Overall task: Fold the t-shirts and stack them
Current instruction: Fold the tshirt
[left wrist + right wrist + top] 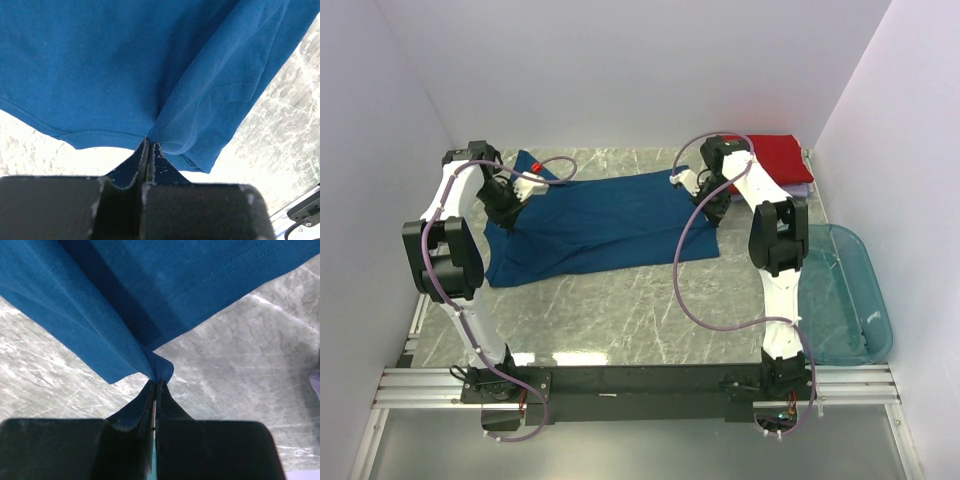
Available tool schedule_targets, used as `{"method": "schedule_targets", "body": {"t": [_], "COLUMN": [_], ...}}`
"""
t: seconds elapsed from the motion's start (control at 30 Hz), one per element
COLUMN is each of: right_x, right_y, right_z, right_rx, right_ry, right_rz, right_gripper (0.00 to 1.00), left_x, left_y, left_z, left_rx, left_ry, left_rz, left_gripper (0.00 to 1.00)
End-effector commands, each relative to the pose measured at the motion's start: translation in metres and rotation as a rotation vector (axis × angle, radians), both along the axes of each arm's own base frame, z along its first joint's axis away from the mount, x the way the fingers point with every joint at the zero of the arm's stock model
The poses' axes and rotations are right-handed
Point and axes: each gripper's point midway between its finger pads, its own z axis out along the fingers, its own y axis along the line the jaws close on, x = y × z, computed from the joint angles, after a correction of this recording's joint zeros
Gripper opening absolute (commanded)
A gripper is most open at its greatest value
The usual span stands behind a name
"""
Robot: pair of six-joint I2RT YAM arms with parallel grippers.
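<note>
The left gripper has its jaws pressed together on a bunched fold of the dark blue t-shirt, pinching it partway along the shirt's left end. The cloth rises to the fingers in a small peak, so that part is lifted off the marble table. The shirt itself lies spread sideways across the middle of the table, mostly flat, and its near edge sags towards the arms on the left.

Partway along the shirt's right end, the right gripper is likewise closed tight on a pinch of blue cloth, with bare marble showing just beneath. Behind it, in the far right corner of the table, sits the red t-shirt, folded, with a lavender t-shirt peeping out under it. The teal tub stands well apart at the right edge.

This looks like the start of the blue shirt's fold, with both ends gripped partway along. The next move probably calls for both arms to let go of the cloth and then close their jaws again.
</note>
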Motion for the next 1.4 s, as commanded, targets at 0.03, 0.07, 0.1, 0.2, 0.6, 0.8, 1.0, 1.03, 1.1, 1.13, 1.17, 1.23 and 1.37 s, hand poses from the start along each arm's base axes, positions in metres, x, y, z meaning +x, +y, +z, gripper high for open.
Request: {"method": "schedule_targets", "body": {"t": [0.03, 0.07, 0.1, 0.2, 0.6, 0.8, 1.0, 1.03, 1.1, 1.13, 1.17, 1.23, 1.37], "right_x": [0.011, 0.014, 0.015, 0.02, 0.025, 0.026, 0.032, 0.031, 0.023, 0.012, 0.005, -0.019, -0.05], "right_y": [0.004, 0.004, 0.004, 0.006, 0.008, 0.013, 0.011, 0.004, 0.006, 0.003, -0.001, 0.003, 0.009], "right_z": [0.01, 0.008, 0.008, 0.007, 0.003, 0.002, 0.01, 0.017, 0.026, 0.035, 0.04, 0.046, 0.042], "right_rx": [-0.014, -0.016, -0.018, -0.024, -0.028, -0.021, -0.022, -0.012, 0.044, 0.065, 0.086, 0.155, 0.252], "right_ry": [-0.043, -0.047, -0.051, -0.066, -0.088, -0.092, -0.119, -0.118, -0.091, -0.061, -0.032, 0.049, 0.184], "right_rz": [0.014, 0.014, 0.009, 0.008, -0.007, -0.011, -0.08, -0.109, -0.166, -0.193, -0.249, -0.301, -0.433], "right_gripper": [0.0, 0.0, 0.0, 0.0, 0.0, 0.0, 0.36, 0.59, 0.7, 0.7, 0.7, 0.7, 0.7], "left_x": [0.002, 0.003, 0.003, 0.004, 0.015, 0.023, 0.024, 0.024, 0.004, -0.004, -0.013, -0.039, -0.077], "left_y": [0.006, 0.006, 0.006, 0.008, 0.01, 0.008, 0.015, 0.015, 0.027, 0.03, 0.037, 0.037, 0.04], "left_z": [-0.003, -0.004, -0.006, -0.008, -0.014, -0.015, -0.012, -0.004, 0.006, 0.007, 0.01, 0.009, -0.008], "left_rx": [0.007, 0.009, 0.006, 0.007, 0.007, 0.01, -0.019, -0.06, -0.12, -0.144, -0.188, -0.236, -0.297], "left_ry": [-0.01, -0.011, -0.007, -0.008, -0.02, -0.022, -0.008, -0.007, 0.049, 0.07, 0.086, 0.15, 0.23], "left_rz": [0.003, 0.005, 0.009, 0.015, 0.031, 0.032, 0.131, 0.144, 0.204, 0.224, 0.265, 0.312, 0.398], "left_gripper": [0.0, 0.0, 0.0, 0.0, 0.0, 0.0, 0.34, 0.43, 0.5, 0.54, 0.54, 0.57, 0.67]}}
